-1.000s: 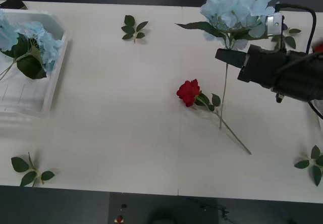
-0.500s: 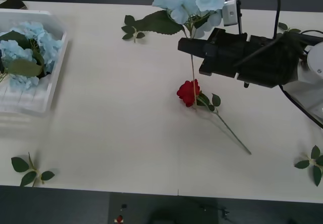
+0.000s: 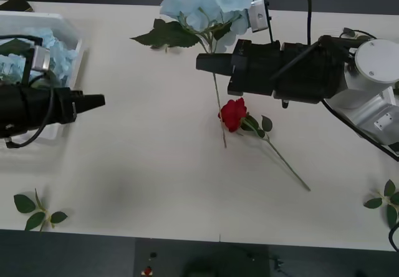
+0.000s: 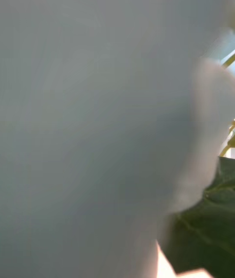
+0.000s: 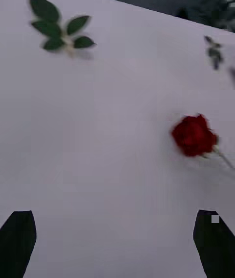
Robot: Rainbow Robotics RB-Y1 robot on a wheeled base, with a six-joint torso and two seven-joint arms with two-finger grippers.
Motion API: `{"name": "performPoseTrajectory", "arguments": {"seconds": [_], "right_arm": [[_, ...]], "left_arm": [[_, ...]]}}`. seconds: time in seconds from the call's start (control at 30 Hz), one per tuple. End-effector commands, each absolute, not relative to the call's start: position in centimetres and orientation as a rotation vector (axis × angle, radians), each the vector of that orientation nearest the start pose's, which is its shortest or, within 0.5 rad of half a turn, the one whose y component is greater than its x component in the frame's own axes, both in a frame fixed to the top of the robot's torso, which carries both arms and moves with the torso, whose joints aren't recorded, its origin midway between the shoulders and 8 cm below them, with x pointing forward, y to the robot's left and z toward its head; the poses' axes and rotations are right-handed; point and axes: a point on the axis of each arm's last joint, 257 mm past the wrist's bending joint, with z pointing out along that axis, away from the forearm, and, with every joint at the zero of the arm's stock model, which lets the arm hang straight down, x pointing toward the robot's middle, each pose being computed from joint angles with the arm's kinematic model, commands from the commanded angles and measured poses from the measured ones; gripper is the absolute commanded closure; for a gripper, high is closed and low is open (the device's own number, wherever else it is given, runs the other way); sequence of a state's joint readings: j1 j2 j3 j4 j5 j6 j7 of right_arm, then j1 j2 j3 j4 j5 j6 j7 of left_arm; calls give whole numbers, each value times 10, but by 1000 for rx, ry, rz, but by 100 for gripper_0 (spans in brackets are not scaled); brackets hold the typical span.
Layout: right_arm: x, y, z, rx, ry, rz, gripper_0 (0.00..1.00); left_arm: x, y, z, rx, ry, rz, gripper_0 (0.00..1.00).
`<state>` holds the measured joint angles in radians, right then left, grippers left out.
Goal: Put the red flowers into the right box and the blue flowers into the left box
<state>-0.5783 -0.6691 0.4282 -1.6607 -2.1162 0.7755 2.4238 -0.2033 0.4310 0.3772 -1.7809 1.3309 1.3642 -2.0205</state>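
The blue flowers [image 3: 53, 52] already sorted are seen lying in the left box [image 3: 68, 111], a white tray at the far left of the bench [image 3: 156, 183]. Over the right edge of that tray the left pincer [image 3: 93, 102] is held above the bench, pointing toward the middle; in the left wrist view its two black fingers [image 5: 18, 239] are shown set wide apart with nothing between them, and bare white surface lies below. A small green leaf sprig [image 3: 37, 209] is found at the near left corner of the bench. Further to the right, another blue flower cluster [image 3: 202, 2] is held up over the far side of the bench, its broad leaf [image 3: 163, 37] spread to the left and its thin stem [image 3: 218, 111] hanging down. The stem is gripped by the right pincer [image 3: 209, 63], which reaches in from the right. Pale petals and a dark green leaf [image 4: 205, 229] are pressed close to the right wrist camera. Just below the dangling stem tip a red flower [image 3: 233, 113] is laid on the bench near its centre, its stem running toward the near right. Another leaf sprig [image 3: 386, 203] is placed at the right edge.
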Motion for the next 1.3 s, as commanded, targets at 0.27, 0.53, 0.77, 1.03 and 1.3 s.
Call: {"name": "performPoseTrajectory", "arguments": {"seconds": [0.27, 0.53, 0.77, 1.03, 1.3], "right_arm": [[445, 21, -9, -885, 1418, 1249, 100], [446, 20, -7, -875, 1417, 1257, 100], [446, 20, -5, -870, 1416, 1263, 100], [446, 20, -5, -869, 1415, 1265, 100], [446, 20, -4, -865, 1416, 1264, 100]], "left_arm": [[409, 135, -159, 973, 1625, -1098, 0], [407, 52, -151, 933, 1464, -1203, 0], [409, -21, -141, 787, 1419, -1311, 0], [408, -78, -130, 655, 1408, -1396, 1], [407, -100, -116, 592, 1393, -1440, 56]]}}
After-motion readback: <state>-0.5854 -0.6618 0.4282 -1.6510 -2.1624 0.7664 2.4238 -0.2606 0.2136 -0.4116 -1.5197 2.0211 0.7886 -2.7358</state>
